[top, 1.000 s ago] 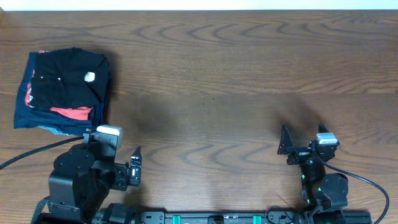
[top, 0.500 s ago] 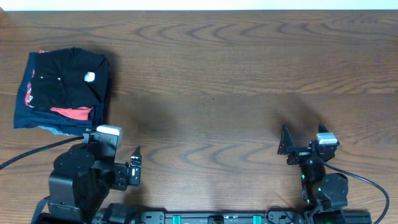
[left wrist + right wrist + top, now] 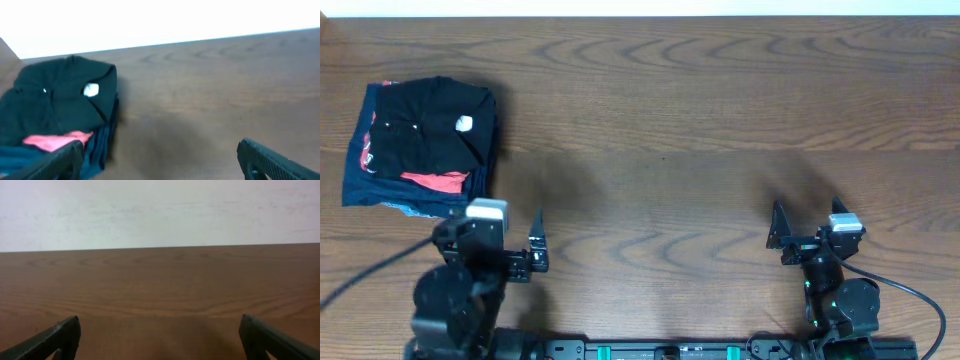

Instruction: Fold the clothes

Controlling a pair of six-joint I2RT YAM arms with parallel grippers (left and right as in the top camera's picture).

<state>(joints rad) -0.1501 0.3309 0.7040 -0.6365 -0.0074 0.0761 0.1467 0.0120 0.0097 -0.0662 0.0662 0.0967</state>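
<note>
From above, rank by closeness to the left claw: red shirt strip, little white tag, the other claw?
1. Red T-shirt strip, just beyond the left gripper, on the left side.
2. White neck tag, farther back on the black T-shirt.
3. Right gripper, far across the table.

The left gripper (image 3: 510, 238) is shifting toward twelve o'clock, edging closer to the clothes (image 3: 425, 125) than half a second ago. Behind it, the left arm (image 3: 450, 300) is drawing in narrower and sliding toward three o'clock. Its cable (image 3: 370, 273) is dropping toward six o'clock.
</note>
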